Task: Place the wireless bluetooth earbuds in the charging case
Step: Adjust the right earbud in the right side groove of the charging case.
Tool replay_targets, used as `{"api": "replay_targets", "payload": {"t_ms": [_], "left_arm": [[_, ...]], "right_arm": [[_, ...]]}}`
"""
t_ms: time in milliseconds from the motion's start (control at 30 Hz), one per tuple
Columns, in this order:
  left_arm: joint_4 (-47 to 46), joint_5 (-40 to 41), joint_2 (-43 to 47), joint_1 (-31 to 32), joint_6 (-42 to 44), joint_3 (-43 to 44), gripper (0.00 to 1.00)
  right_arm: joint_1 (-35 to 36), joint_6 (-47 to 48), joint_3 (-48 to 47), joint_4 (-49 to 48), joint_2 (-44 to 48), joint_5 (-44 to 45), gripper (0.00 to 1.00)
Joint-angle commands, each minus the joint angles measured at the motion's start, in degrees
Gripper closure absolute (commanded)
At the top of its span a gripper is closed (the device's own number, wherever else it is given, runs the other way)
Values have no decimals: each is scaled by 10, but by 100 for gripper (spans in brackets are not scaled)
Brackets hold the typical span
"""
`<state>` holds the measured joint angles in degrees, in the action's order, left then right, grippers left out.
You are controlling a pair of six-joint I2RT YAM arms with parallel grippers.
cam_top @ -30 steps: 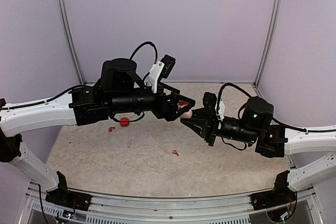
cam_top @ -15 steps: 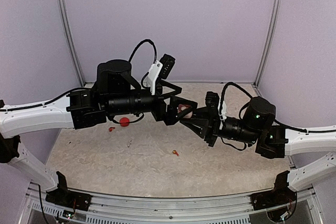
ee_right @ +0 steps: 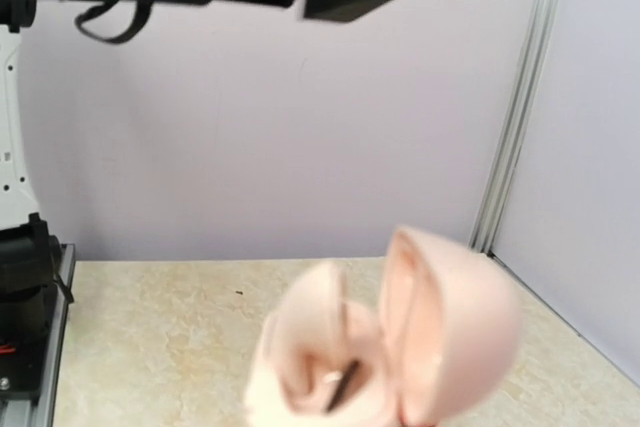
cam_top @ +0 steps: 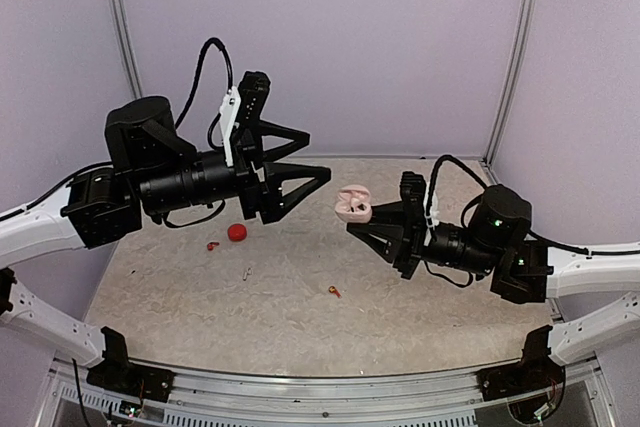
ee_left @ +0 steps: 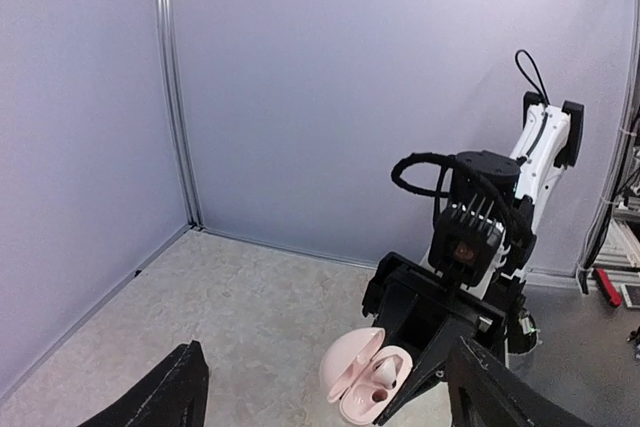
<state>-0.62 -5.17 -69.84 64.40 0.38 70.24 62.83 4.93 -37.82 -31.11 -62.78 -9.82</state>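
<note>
We see the right arm (cam_top: 470,247) reaching toward the middle of the booth. Its jaws are clenched on an open pink charging case (cam_top: 353,204), held clear above the tabletop (cam_top: 300,327) with the lid swung up. From the left wrist view, a pale shape (ee_left: 383,373) sits in the case's base, too small for us to name. The right wrist's close view of the case is blurred. The left arm (cam_top: 190,182) hangs to the left of the case, well apart from it, its jaws released and spread wide with nothing between them. Three loose earbuds lie on the tabletop below. A red-orange bud (cam_top: 212,245) lies at the left, just beside a round red case (cam_top: 237,232). A pale grey bud (cam_top: 247,273) lies nearer, and an orange bud (cam_top: 333,292) lies near the middle.
</note>
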Motion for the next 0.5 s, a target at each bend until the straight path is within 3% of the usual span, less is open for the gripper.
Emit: {"api": "replay_targets", "payload": {"t_ms": [0, 467], "left_arm": [[36, -34, 14, 2, 36, -29, 24], [38, -58, -48, 22, 46, -7, 63]], "right_arm": [[-3, -9, -3, 14, 10, 6, 100], [-3, 2, -19, 27, -8, -17, 100]]}}
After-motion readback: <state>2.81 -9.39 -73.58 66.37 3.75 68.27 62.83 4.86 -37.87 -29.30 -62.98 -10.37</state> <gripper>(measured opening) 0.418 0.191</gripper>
